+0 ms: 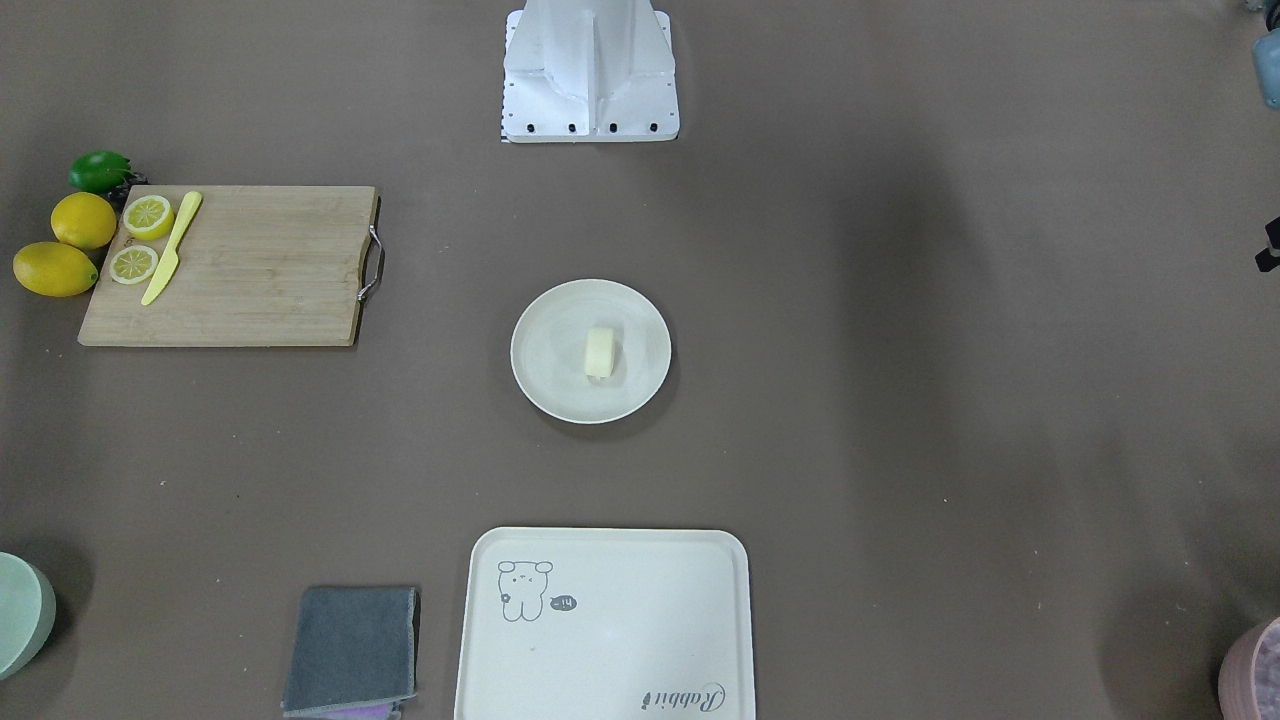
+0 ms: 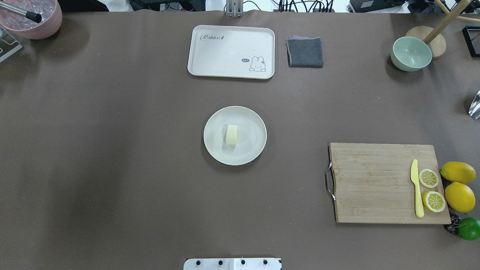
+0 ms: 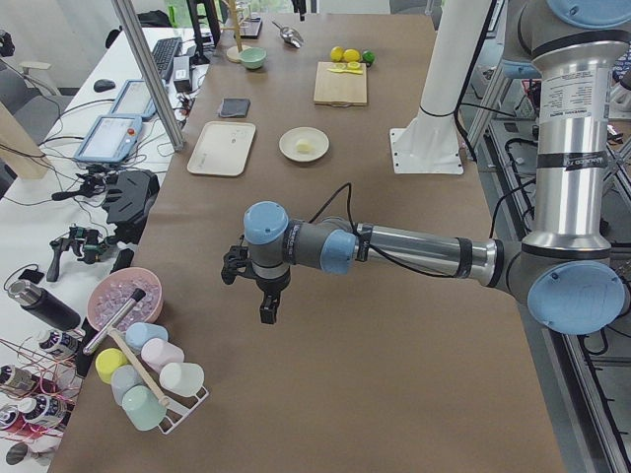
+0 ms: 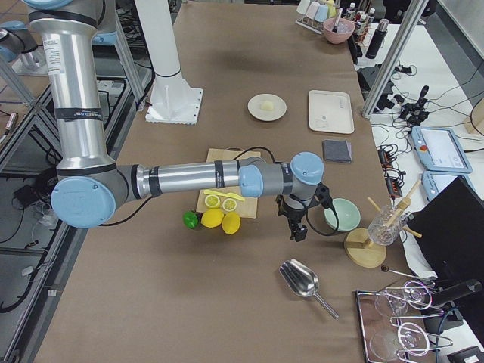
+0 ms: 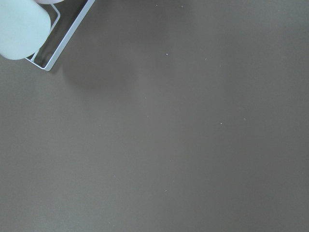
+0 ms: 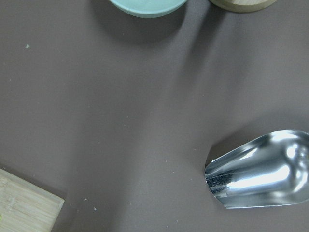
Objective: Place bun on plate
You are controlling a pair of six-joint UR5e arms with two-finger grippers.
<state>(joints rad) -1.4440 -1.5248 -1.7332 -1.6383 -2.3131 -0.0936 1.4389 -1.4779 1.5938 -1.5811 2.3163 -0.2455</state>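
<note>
1 bun [image 1: 600,353] near the middle of the plate [image 1: 545,345]

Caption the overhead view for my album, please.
Pale bun resting on the round cream plate at mid-table, tray beyond, lemons beside the cutting board.

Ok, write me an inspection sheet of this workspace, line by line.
Surface: brown table cover, no spills seen.
Job's things: bun lies on the plate, near its middle.
Clutter: tray, grey cloth, green bowl, cutting board with yellow knife and two lemon slices; two lemons and a lime beside it; metal scoop.
Grippers: left gripper hovers near the cup rack, right gripper near the green bowl; both far from the plate; open or shut cannot be told.
Cables: left-wrist cable and right-wrist cable, both looped clear of the table.
Surroundings: pink bowl at the table's end; side desk with tablets.
</note>
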